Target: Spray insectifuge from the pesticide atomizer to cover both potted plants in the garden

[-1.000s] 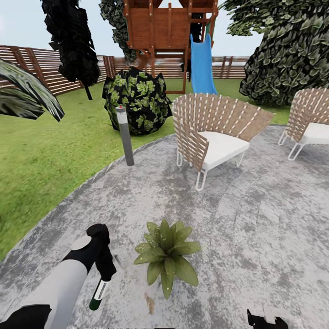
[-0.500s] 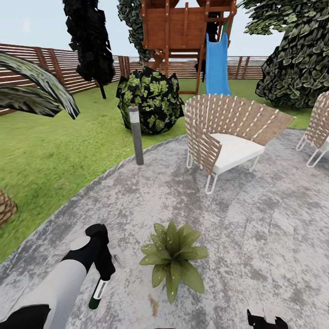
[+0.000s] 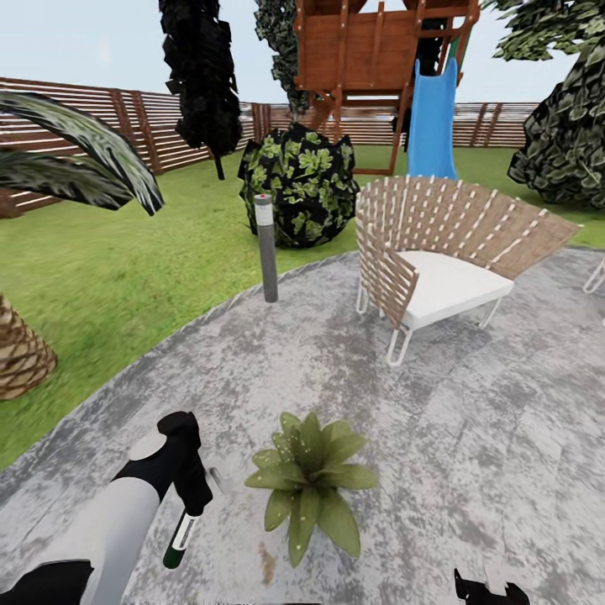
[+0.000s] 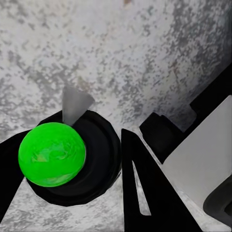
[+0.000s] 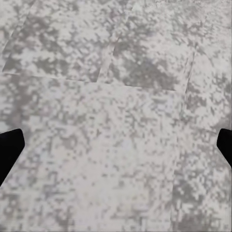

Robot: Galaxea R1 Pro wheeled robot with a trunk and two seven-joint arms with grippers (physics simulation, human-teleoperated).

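1. Head camera panned left since the earlier frames: wicker chair (image 3: 437, 260) and bollard lamp (image 3: 266, 248) shifted right, palm trunk (image 3: 21, 353) came into view.
2. Mottled stone patio (image 3: 470, 437), lawn (image 3: 109, 260), slatted fence (image 3: 151, 130) behind.
3. Left gripper (image 3: 192, 496) clamped on pesticide atomizer (image 3: 179, 540), hanging beside potted plant (image 3: 308, 486).
4. Right gripper (image 5: 116, 147) fingers spread wide, empty, over patio.

A mottled grey stone patio (image 3: 470, 437) spreads underfoot, with lawn (image 3: 101, 269) curving round from nine o'clock. A wicker chair (image 3: 445, 252) sits at one o'clock, a grey bollard lamp (image 3: 266, 248) at eleven. Beyond stand a slatted fence (image 3: 168, 126), wooden play tower (image 3: 378, 50) and blue slide (image 3: 432, 122).
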